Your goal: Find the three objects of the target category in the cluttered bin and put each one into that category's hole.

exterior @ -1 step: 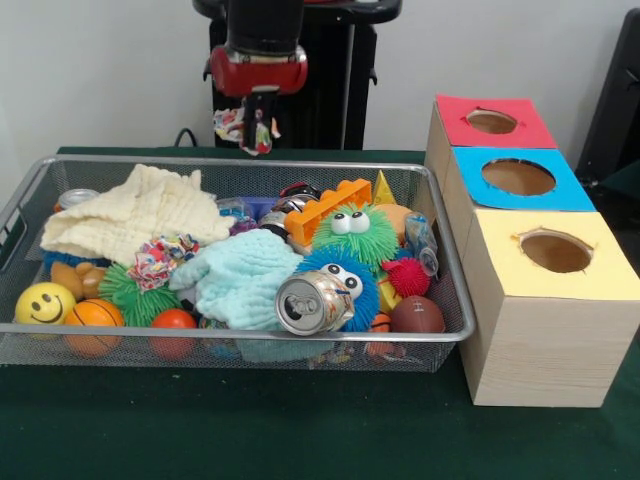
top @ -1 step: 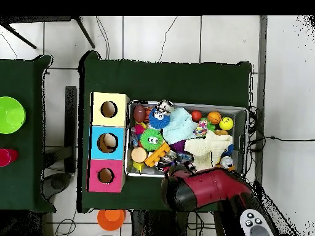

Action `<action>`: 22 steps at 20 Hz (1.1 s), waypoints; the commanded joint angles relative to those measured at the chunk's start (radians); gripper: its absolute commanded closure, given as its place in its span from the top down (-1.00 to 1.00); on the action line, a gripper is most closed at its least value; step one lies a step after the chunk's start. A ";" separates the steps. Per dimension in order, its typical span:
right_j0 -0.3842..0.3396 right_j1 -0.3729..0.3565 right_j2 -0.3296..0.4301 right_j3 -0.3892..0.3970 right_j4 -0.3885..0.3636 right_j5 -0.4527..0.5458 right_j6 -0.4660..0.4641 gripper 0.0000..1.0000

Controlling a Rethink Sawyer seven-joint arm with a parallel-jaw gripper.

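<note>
A red and black robot arm is hanging above the far edge of a wire mesh bin (exterior @ -1 step: 440, 330) on a dark green table, and its gripper (exterior @ -1 step: 257, 128) is pinching a small multicoloured fabric bundle (exterior @ -1 step: 236, 124) that is dangling clear of the clutter below. The bin is holding a cream cloth (exterior @ -1 step: 135, 210), a pale blue cloth (exterior @ -1 step: 240, 278), a crushed silver can (exterior @ -1 step: 312, 302), fuzzy green and blue toys with googly eyes, a yellow smiley ball (exterior @ -1 step: 44, 303), small basketballs and a toy football (exterior @ -1 step: 417, 315). A similar patterned bundle (exterior @ -1 step: 155, 262) is lying between the two cloths. Just beside the bin, three joined boxes are standing in a row, each with a round hole on top: red (exterior @ -1 step: 492, 121), blue (exterior @ -1 step: 518, 177) and yellow (exterior @ -1 step: 555, 251). From here the soft bundle looks likely to slip or snag, since only part of it seems caught, and it could drop back into the bin or miss a hole during the carry. Which hole suits it is not shown.
</note>
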 commanded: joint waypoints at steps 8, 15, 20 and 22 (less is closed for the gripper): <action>-0.162 -0.275 0.520 0.217 0.414 0.021 -0.035 -1.00; -0.061 -0.318 0.457 0.185 0.435 -0.024 0.083 -1.00; 0.026 -0.303 0.378 0.137 0.432 -0.047 0.147 -1.00; 0.076 -0.278 0.327 0.103 0.416 -0.066 0.178 -1.00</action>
